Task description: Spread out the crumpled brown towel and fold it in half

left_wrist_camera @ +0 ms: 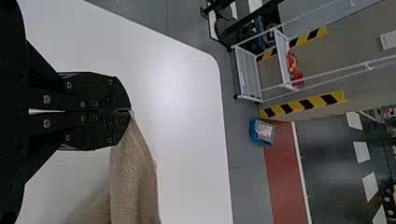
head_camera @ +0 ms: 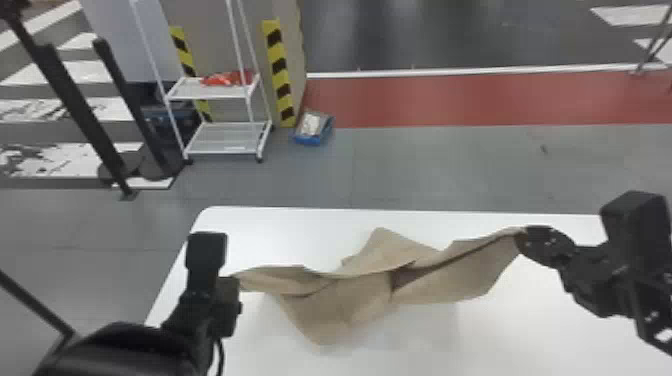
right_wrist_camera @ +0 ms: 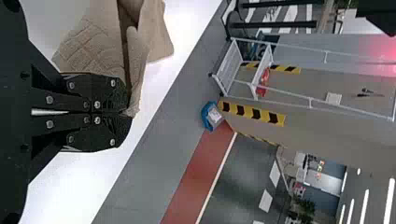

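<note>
Over the white worktop (head_camera: 280,222), the brown towel (head_camera: 350,300) is held slung between two grips, creased along its length, with its middle sagging. One corner is nipped by the left pincer (left_wrist_camera: 122,111), whose fingers are brought together on a thin bit of cloth. The other end is caught by the right pincer (right_wrist_camera: 124,113), likewise closed tight, with a doubled strip of cloth between its tips. Whether the lowest point of the towel is borne by the worktop cannot be told for certain from the head view.

The step in hand is judged to be spreading; folding is yet to be begun. For this to be done well, both pincers should be kept level and drawn apart gently, only until the upper edge is pulled straight. The loose part should then be allowed to drop free, perhaps helped by a small lift or shake. If the folds are not shed, a fresh grip nearer the true corner may be needed on the right. Too hard a pull should be avoided, since the slim pinch on the left could be lost.
</note>
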Tool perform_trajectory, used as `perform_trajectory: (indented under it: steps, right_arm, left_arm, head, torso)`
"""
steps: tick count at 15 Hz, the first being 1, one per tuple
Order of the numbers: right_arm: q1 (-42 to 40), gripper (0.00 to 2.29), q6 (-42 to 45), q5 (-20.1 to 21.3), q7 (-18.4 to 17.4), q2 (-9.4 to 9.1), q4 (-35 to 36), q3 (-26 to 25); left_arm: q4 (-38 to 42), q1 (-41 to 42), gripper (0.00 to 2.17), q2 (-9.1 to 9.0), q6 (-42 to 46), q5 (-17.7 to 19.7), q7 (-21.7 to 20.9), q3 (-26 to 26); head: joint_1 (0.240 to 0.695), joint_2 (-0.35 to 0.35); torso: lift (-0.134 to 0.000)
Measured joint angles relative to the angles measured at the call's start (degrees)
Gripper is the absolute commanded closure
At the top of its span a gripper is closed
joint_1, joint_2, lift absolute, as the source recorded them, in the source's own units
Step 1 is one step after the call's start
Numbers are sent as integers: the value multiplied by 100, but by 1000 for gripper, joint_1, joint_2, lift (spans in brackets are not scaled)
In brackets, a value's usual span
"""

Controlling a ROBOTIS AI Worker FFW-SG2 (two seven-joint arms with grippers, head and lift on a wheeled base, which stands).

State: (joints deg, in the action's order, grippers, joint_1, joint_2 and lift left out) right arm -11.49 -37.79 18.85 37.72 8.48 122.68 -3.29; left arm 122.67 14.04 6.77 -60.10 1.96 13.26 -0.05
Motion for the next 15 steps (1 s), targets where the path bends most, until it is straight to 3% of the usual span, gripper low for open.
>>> perform_trajectory:
  steps: [8, 14, 15]
  right_arm:
    - [966, 1642, -696, 14, -18, 119, 4, -899]
    - [1773, 1642, -939, 273, -206, 120, -682, -695]
    - [1965, 1642, -1017, 293, -285, 119, -790, -681]
  left_arm:
    - [82, -1100, 1902, -9, -970, -34, -361, 743]
    - [-756, -2199, 1902, -33, -1184, -82, -339, 91]
    - [-986, -2487, 1902, -47, -1197, -110, -321, -72]
  head:
    - [695, 44]
    - [695, -11]
    - [673, -34]
  torso:
    - [0]
    - [0]
    - [0]
